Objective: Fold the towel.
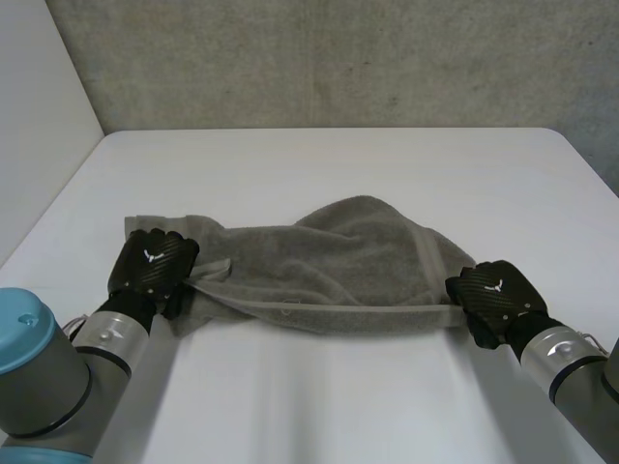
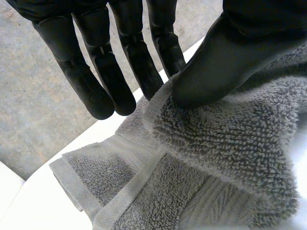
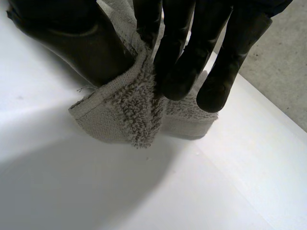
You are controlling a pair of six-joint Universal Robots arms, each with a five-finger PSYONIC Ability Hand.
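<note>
Since a clean fold seemed to need both ends carried together, each hand held one end of the towel (image 1: 338, 261), which lay bunched across the middle of the white bench (image 1: 338, 164), nearer its front edge. The left hand (image 1: 150, 263) pinched a raised fold at the towel's left end between thumb and straight fingers (image 2: 160, 57). The right hand (image 1: 495, 298) had its fingers (image 3: 182, 62) clamped with the thumb on the right near corner. The near hem ran fairly straight between them, apparently ready for lifting toward the far edge.
</note>
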